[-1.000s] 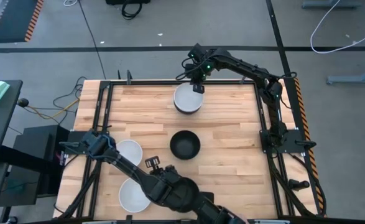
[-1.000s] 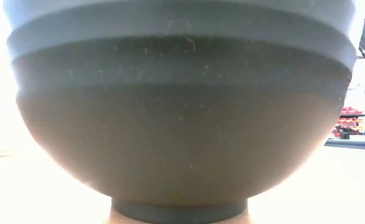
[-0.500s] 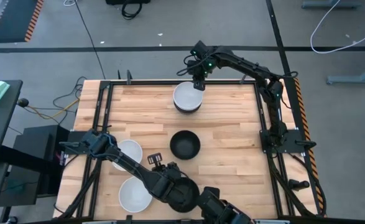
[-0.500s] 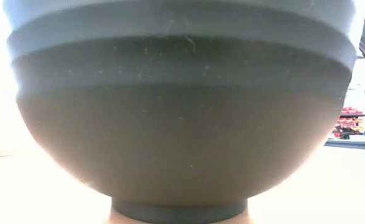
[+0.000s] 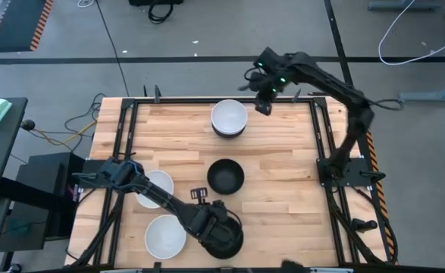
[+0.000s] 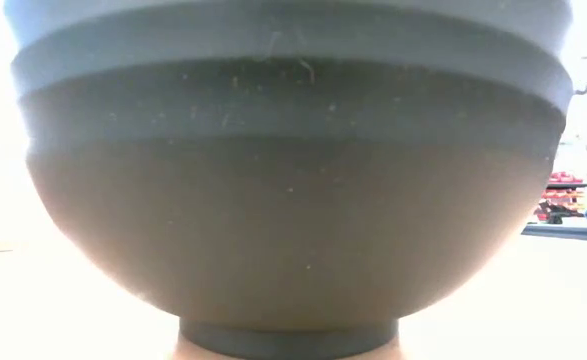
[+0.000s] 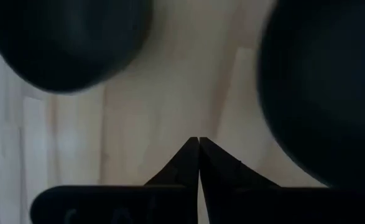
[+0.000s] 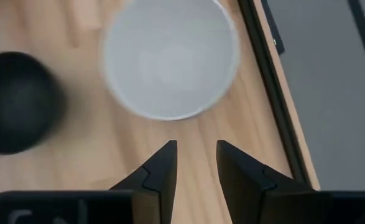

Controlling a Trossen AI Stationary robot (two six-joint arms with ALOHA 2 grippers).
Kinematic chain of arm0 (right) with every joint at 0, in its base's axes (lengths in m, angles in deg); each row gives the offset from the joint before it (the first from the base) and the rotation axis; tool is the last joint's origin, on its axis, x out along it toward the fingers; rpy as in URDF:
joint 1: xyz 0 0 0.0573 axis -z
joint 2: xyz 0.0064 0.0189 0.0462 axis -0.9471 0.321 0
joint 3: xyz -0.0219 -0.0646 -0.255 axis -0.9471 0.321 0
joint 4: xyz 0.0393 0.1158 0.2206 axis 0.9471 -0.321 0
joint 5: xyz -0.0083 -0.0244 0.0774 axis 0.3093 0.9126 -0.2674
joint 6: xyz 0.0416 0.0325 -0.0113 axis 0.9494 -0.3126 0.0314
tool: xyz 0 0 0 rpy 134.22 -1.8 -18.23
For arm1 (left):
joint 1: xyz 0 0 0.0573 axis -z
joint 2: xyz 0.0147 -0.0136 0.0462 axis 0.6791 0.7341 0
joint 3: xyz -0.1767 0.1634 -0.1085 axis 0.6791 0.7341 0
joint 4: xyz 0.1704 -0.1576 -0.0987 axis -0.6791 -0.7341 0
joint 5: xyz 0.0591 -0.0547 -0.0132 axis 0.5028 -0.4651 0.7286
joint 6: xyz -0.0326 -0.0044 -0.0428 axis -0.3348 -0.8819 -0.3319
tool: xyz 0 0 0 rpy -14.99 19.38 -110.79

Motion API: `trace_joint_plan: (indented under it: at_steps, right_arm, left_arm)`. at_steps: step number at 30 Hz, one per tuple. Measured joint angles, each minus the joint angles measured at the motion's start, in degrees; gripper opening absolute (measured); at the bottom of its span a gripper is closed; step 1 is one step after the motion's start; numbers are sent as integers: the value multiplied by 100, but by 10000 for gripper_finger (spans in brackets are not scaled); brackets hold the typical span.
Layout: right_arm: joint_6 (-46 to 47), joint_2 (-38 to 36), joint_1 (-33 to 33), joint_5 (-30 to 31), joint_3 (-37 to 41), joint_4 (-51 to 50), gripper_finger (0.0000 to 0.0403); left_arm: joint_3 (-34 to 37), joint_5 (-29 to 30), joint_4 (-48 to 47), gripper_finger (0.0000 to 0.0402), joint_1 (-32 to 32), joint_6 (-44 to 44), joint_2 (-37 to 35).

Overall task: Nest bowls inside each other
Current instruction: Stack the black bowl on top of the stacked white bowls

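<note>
right gripper (image 5: 265,103) has pulled off the white bowl (image 5: 229,117), now apart from it near the table (image 5: 283,189) far edge, fingers parted, empty. white bowl sits nested in a black one. left gripper (image 5: 199,194) shut, empty, beside lone black bowl (image 5: 225,175). two white bowls (image 5: 165,235) front left.
</note>
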Motion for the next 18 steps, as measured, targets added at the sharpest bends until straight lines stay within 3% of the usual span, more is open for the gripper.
trace_joint_plan:
  at_steps: [6, 10, 18]
  right_arm:
    - [747, -1567, -885, 35, 1410, 596, 119]
    - [1416, -2485, -1606, 381, 2417, 705, 119]
    - [2547, -3659, -2890, 970, 3660, 965, 119]
  left_arm:
    - [0, 13, 41, 24, -524, 801, 0]
    - [0, -32, 57, 23, -997, 1449, 0]
    - [2, -1050, 1034, 13, -1515, 2524, 0]
